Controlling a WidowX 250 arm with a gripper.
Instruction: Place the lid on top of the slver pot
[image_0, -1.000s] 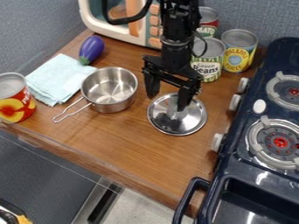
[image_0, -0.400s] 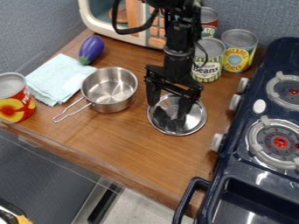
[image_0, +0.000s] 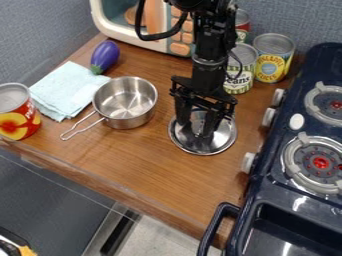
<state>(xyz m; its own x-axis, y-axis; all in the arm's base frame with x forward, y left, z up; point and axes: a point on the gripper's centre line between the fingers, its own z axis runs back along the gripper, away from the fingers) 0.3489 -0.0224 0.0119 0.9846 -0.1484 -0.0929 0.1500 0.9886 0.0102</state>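
Observation:
The black gripper hangs over the silver lid, its two fingers apart and low, with their tips over the lid's middle. Between and behind the fingers, the lid's knob is hard to make out. Flat on the wooden counter, the lid lies to the right of the silver pot. The pot stands upright and uncovered, its wire handle pointing to the lower left.
Left of the pot are a light blue cloth, a purple eggplant and a red can. Behind stand a toy microwave and several cans, one being a yellow can. The dark stove borders the right side.
The gripper has come down and slightly right over the lid, and its fingers stand somewhat closer together. The lid and pot have stayed in place.

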